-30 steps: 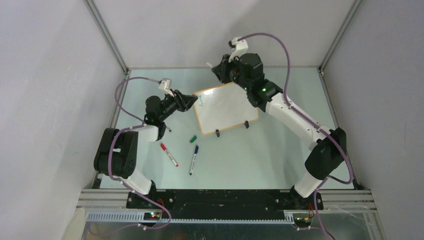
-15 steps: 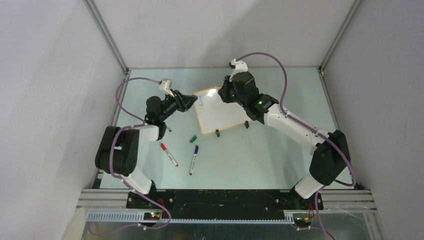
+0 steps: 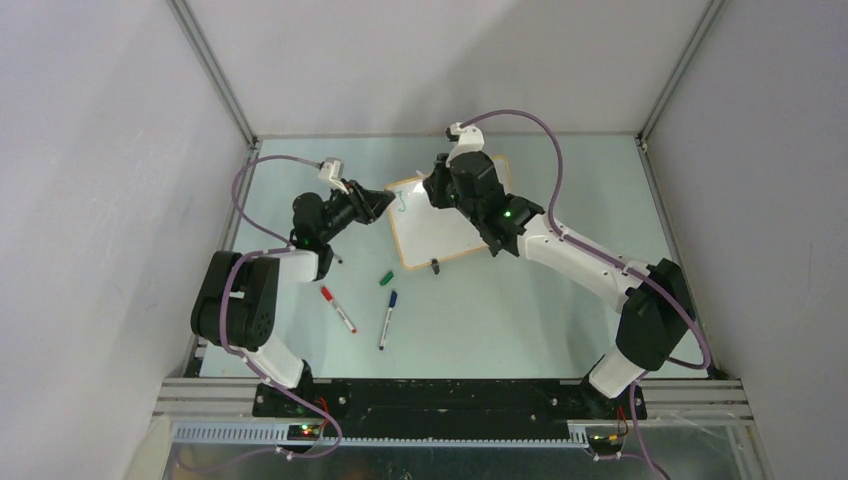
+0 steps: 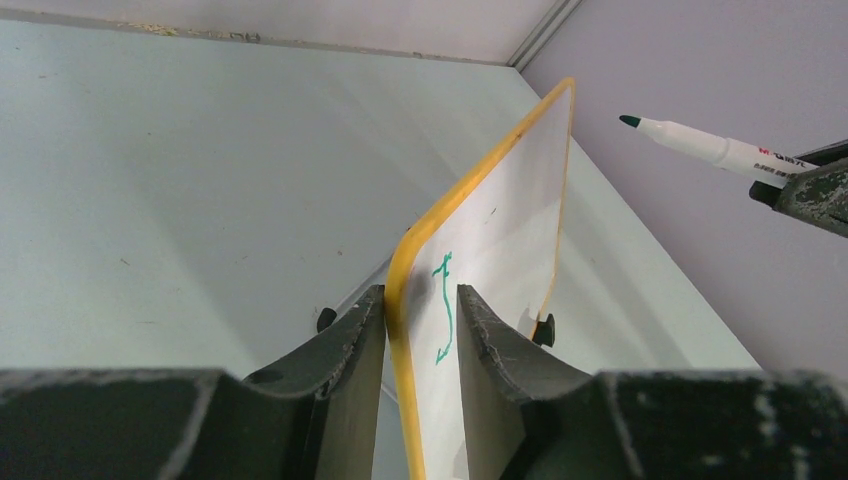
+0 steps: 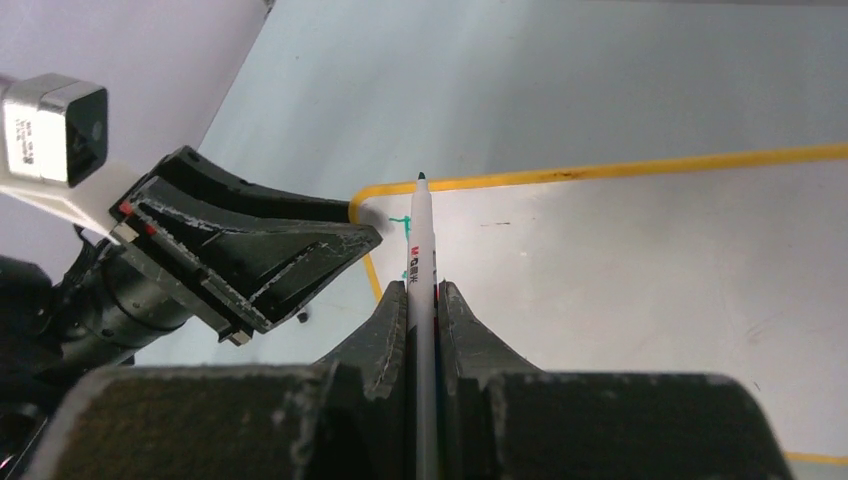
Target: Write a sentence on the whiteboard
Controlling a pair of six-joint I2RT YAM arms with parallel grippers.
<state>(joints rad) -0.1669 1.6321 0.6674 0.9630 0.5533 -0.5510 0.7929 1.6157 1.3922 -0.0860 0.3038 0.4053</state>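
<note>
The whiteboard (image 3: 445, 238) stands at a slant on the table, white with an orange-tan frame (image 4: 415, 240). A single green stroke shaped like a J (image 4: 443, 305) stands near its top left corner (image 5: 402, 218). My left gripper (image 4: 421, 295) straddles that corner (image 3: 388, 205), its jaws part open around the board edge. My right gripper (image 5: 422, 290) is shut on a green-tipped white marker (image 5: 419, 240). It hangs over the board's upper left part (image 3: 432, 190). The marker (image 4: 700, 148) points past the board's top edge, its tip in the air above the board.
A red marker (image 3: 338, 310), a blue marker (image 3: 387, 318) and a small green cap (image 3: 386, 278) lie on the table in front of the board. A black clip foot (image 3: 435, 266) sits on the board's near edge. Grey walls close in the table.
My right arm has come down from the board's far edge to over its top left corner, marker in hand. The left jaws have narrowed on the board's corner.
</note>
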